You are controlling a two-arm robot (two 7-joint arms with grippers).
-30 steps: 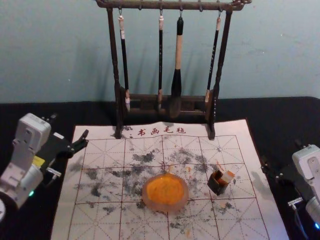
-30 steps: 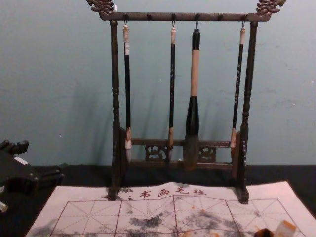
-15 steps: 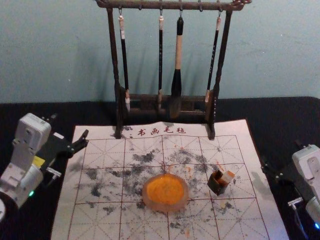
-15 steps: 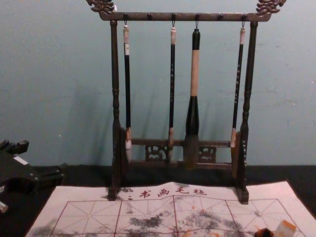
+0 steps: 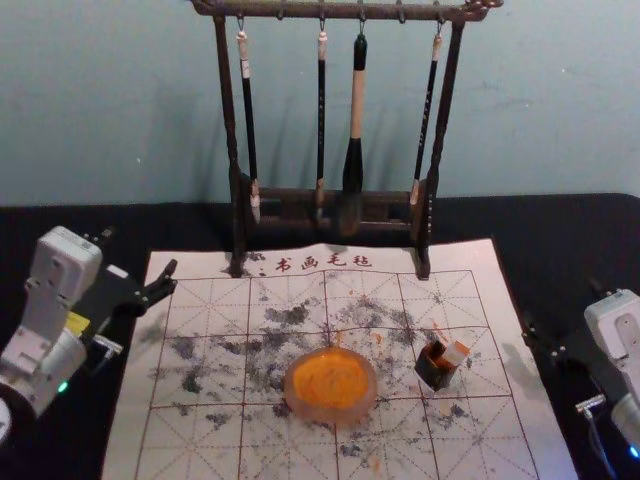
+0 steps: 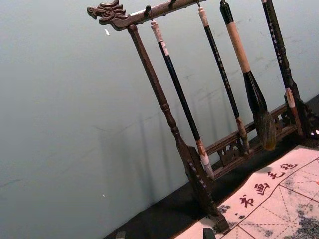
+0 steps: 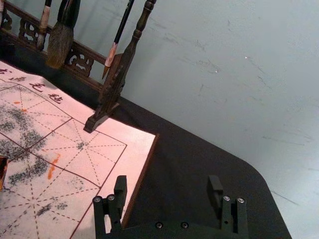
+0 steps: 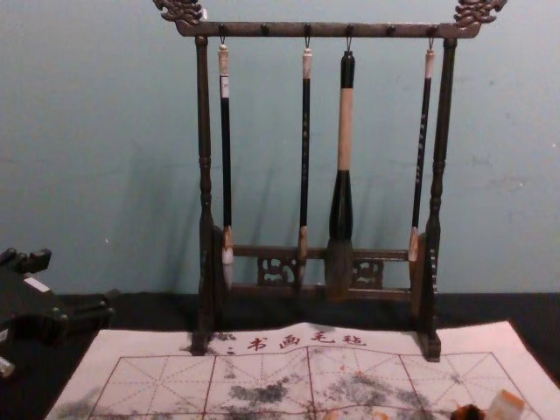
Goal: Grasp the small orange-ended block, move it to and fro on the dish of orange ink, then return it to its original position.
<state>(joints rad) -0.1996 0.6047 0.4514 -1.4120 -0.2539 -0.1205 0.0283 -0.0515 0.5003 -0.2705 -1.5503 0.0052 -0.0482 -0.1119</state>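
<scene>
Near mat (image 5: 495,435) edges, left gripper (image 5: 141,250), right gripper (image 5: 560,303) gape.

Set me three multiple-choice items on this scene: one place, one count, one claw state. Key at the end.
1. From the dish of orange ink, the orange-ended block is:
A) to the robot's left
B) to the robot's right
C) underneath

2. Brushes hanging from the rack:
A) four
B) two
C) seven

3. The right claw, at the head view's right edge, is:
A) shut on the block
B) shut, empty
C) open, empty

Key:
1 B: head view shows it.
2 A: head and chest views show four.
3 C: right wrist view shows its fingers apart, nothing between.
</scene>
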